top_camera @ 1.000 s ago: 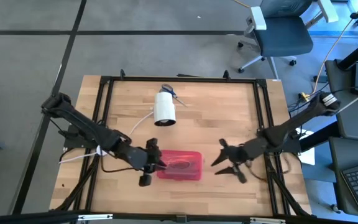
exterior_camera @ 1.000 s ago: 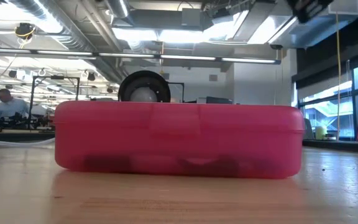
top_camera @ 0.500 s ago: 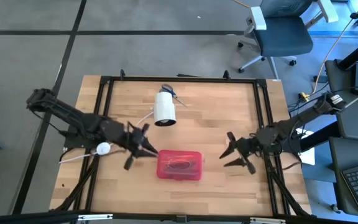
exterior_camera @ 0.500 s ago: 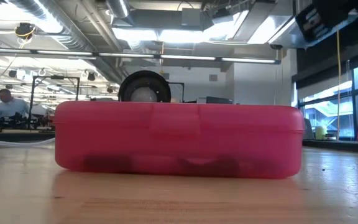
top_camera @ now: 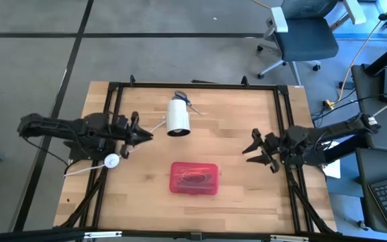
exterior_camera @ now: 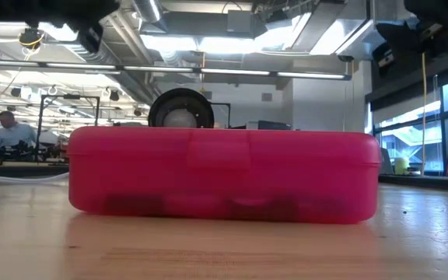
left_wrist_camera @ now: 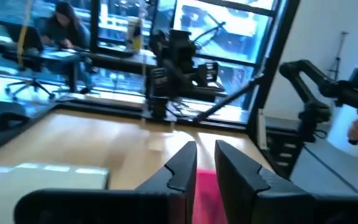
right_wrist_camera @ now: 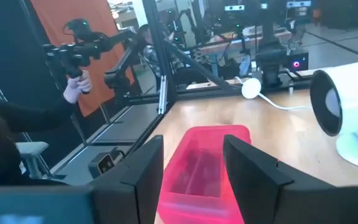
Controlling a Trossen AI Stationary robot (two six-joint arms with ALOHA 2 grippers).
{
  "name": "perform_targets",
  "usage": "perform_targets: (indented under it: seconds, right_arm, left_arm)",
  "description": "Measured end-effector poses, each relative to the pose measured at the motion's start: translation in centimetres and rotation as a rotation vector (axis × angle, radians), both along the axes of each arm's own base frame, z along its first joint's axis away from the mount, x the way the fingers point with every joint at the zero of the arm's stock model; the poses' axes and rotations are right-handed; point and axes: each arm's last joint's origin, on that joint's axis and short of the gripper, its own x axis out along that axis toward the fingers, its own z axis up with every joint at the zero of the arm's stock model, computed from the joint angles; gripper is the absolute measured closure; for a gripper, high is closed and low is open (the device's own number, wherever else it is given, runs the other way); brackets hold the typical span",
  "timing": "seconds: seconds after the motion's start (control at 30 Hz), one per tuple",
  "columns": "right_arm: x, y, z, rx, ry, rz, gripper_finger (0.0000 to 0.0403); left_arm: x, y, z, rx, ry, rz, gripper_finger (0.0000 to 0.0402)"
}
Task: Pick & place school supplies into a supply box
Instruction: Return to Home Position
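Note:
The translucent red supply box [top_camera: 194, 178] lies shut on the wooden table, near its front middle. It also shows in the low view [exterior_camera: 222, 175] and the right wrist view [right_wrist_camera: 204, 165]. The school supplies show only as dark shapes through its wall [exterior_camera: 263, 208]. My left gripper [top_camera: 146, 136] hangs to the box's far left, clear of it, its fingers [left_wrist_camera: 185, 165] a narrow gap apart and empty. My right gripper [top_camera: 252, 149] hangs to the box's far right, open and empty, pointing toward it.
A white cylinder [top_camera: 178, 115] lies far of the box, with a white cable running to a white ball [top_camera: 112, 160] at the left. A black frame rail [top_camera: 287, 128] borders the table. A person's hand [right_wrist_camera: 73, 87] holds a device beyond the table.
My left gripper has drawn back from the box's left end toward the table's left and far edges, and its fingers have stayed a narrow gap apart. My right gripper has drawn back toward the right and far edges, staying open. The box has stayed in place.

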Motion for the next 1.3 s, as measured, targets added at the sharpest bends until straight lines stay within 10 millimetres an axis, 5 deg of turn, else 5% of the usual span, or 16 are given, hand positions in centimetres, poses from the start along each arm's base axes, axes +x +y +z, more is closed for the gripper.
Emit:
perform_targets:
  seconds: [0.6, 0.97, 1.3]
  right_arm:
    - [-2.0, -1.8, -1.6, -0.011, -0.112, 0.015, 0.0231]
    - [-2.9, -2.3, -2.4, 0.008, -0.149, -0.017, 0.0231]
    - [-3.4, -2.4, -3.0, -0.019, -0.106, -0.042, 0.0231]
  left_arm:
    - [-5.5, 2.2, -1.7, 0.079, -0.066, 0.247, 0.035]
    - [-5.2, 2.8, -2.8, 0.092, -0.057, 0.33, 0.0353]
    - [-4.0, 3.6, -6.3, 0.067, -0.034, 0.385, 0.0348]
